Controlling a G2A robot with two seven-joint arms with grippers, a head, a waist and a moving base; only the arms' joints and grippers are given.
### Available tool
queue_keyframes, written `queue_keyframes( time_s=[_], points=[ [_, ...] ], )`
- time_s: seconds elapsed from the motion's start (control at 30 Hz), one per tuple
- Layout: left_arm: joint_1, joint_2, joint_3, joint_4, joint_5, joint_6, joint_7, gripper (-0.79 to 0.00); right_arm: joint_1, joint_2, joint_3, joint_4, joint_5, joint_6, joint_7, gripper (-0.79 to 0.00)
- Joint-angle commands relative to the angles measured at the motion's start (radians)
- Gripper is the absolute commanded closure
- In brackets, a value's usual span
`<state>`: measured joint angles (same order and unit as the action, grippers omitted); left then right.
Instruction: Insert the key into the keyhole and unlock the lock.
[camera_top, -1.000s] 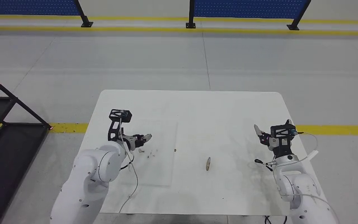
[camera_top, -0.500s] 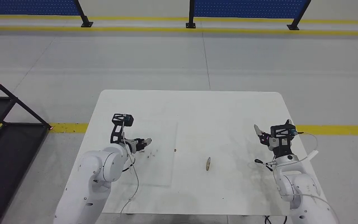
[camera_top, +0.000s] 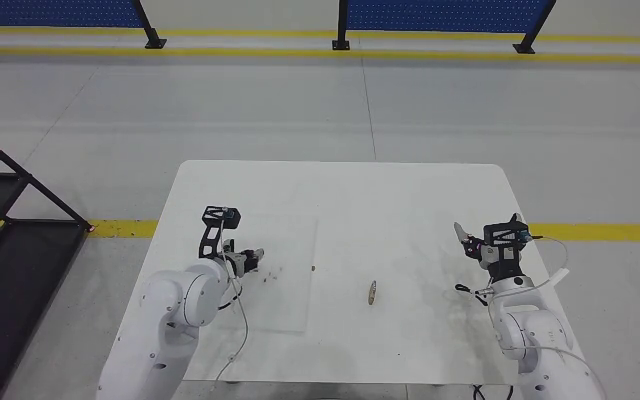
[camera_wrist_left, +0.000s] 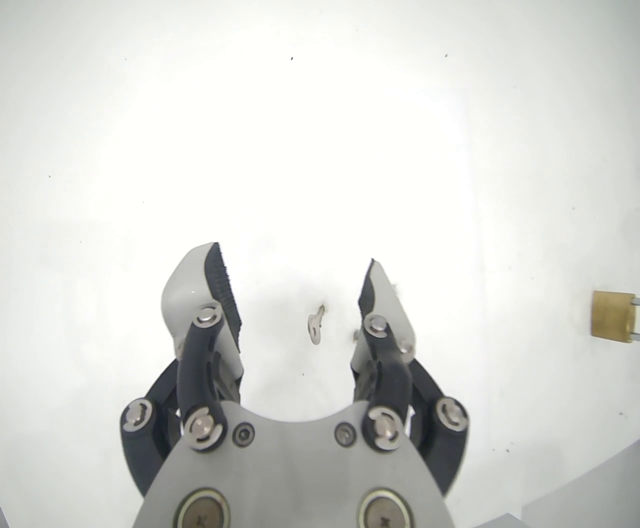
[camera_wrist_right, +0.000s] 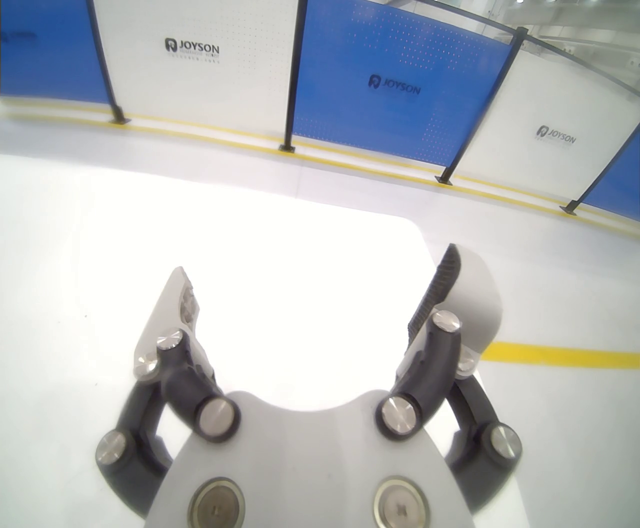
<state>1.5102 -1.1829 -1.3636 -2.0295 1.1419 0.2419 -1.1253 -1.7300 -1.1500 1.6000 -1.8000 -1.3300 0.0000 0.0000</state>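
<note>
The left gripper (camera_wrist_left: 294, 256) is closing above the key (camera_wrist_left: 315, 326), being tipped steeper than a second ago

Printed marks stand on the barrier fence (camera_wrist_right: 295, 75) behind the table. In the right wrist view three of its panels each carry one dark logo, an emblem followed by a short wordmark in capitals.

- First white panel (camera_wrist_right: 150, 75): a line of far smaller print sits under its logo, too small to read.
- Blue panel (camera_wrist_right: 350, 60): stands next to it.
- Second white panel (camera_wrist_right: 550, 160): stands beyond the blue one.

Floor markings: one yellow line (camera_wrist_right: 200, 131) runs along the fence feet. Another yellow line (camera_top: 590, 231) passes under the table's edge.
</note>
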Motion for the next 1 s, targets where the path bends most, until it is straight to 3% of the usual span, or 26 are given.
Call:
queue_keyframes(
  time_s=[0.0, 0.17, 0.3, 0.77, 0.83, 0.97],
  points=[
    [0.001, 0.000, -0.001, 0.000, 0.008, 0.002, -0.001, -0.372, 0.000, 0.000, 0.000, 0.000, 0.000, 0.000, 0.000, -0.785],
    [0.010, -0.001, 0.006, -0.003, 0.008, 0.006, 0.002, -0.314, 0.000, 0.000, 0.000, 0.000, 0.000, 0.000, 0.000, -0.785],
    [0.010, -0.001, 0.003, -0.002, -0.004, -0.003, -0.005, -0.345, 0.000, 0.000, 0.000, 0.000, 0.000, 0.000, 0.000, -0.785],
    [0.030, 0.000, 0.008, -0.003, -0.019, -0.019, -0.018, -0.320, 0.000, 0.000, 0.000, 0.000, 0.000, 0.000, 0.000, -0.785],
    [0.031, 0.000, 0.008, -0.003, -0.021, -0.017, -0.019, -0.299, 0.000, 0.000, 0.000, 0.000, 0.000, 0.000, 0.000, -0.785],
    [0.033, 0.000, 0.009, -0.003, -0.022, -0.018, -0.022, -0.148, 0.000, 0.000, 0.000, 0.000, 0.000, 0.000, 0.000, -0.785]
  ],
)
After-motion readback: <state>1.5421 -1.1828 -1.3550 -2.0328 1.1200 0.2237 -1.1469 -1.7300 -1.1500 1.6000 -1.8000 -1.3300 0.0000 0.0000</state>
